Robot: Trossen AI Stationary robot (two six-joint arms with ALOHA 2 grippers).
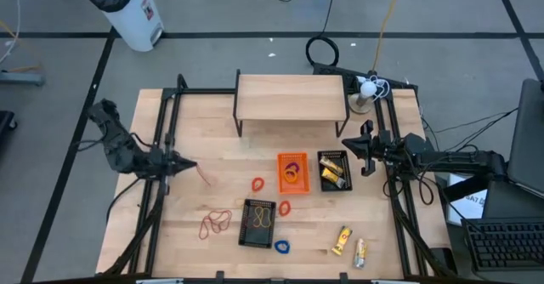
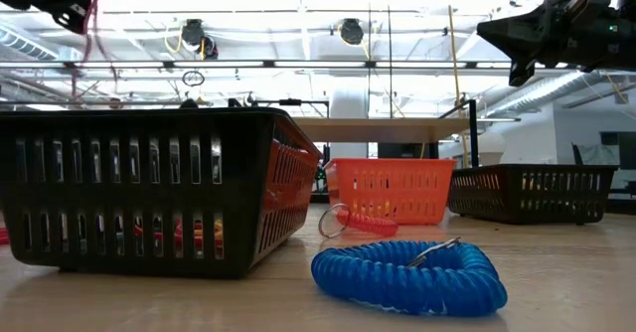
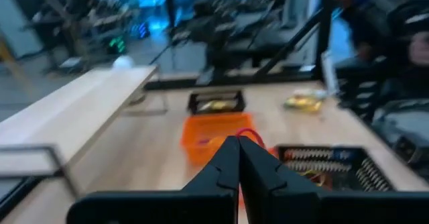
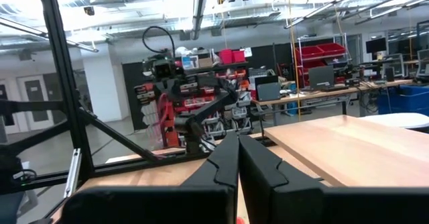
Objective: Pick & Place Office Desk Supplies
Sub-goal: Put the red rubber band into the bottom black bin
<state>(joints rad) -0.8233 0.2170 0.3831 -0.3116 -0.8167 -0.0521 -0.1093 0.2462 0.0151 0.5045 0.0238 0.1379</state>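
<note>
Left gripper (image 1: 189, 165): raised over the counter's (image 1: 204, 122) left part; fingers (image 3: 231, 163) pressed together on a thin red rubber band (image 1: 204, 176), which dangles from the tips; in the low view the band hangs from the gripper at top left.
Right gripper (image 1: 347, 143): at the counter's right side, just beside the black basket (image 1: 335, 170); fingers (image 4: 234, 160) together, nothing between them.
Loose rubber bands (image 1: 215, 223): red and brown loops lying on the counter, near the front black basket (image 1: 258, 223), well apart from both grippers.
Orange basket (image 1: 292, 173): mid-counter; holds loops.
Blue coil ring (image 1: 281, 247): front of the counter, just beside the front black basket.
Red ring (image 1: 257, 184): left of the orange basket.
Yellow packets (image 1: 342, 241): front right, on the counter.
</note>
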